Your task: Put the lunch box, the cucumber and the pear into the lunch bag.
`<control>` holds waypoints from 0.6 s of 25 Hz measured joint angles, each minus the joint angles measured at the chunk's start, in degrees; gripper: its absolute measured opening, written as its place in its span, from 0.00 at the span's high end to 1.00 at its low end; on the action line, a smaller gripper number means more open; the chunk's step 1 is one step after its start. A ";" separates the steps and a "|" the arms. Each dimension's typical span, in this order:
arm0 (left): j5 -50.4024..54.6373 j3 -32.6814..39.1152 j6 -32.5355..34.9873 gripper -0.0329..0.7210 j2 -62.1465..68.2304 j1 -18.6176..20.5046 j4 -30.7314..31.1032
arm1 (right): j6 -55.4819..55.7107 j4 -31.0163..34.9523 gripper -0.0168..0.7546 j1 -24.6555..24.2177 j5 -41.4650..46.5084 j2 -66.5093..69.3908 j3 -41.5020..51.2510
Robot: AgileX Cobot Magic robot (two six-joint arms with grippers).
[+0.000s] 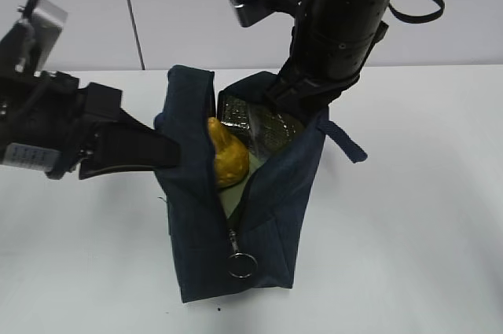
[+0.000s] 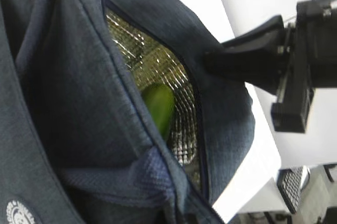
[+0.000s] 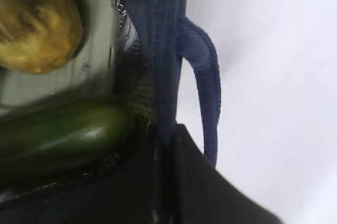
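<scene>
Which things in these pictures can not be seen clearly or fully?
- Right gripper: exterior view, its tips are sunk inside the lunch bag; the right wrist view shows it only as a dark blur.
- Cucumber: hidden in the exterior view by the bag wall.
- Lunch box: mostly covered by the bag walls and the pear.

Dark navy fabric lunch bag [image 1: 271,216]: boxy, upright near the middle of the white table, zipper open, metal ring pull hanging toward the table's front edge, silvery lining exposed, looped handle on its right side.
Lumpy yellow pear [image 1: 225,157]: inside, resting on the pale sage-green lid of the lunch box [image 3: 97,45].
Smooth dark green cucumber [image 3: 58,139]: inside, alongside the lunch box, against the lining.
</scene>
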 joint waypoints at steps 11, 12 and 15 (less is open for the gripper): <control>-1.52 -2.04 0.16 0.98 6.03 -2.09 0.71 | -2.07 6.53 0.97 0.00 -1.01 1.16 0.00; -2.14 -2.04 0.16 0.98 6.03 -2.09 0.88 | -3.44 8.40 0.97 0.00 -1.42 1.78 0.00; -3.40 -2.04 0.16 0.98 6.03 -2.09 0.88 | -5.11 11.01 0.94 0.00 -3.19 3.37 0.00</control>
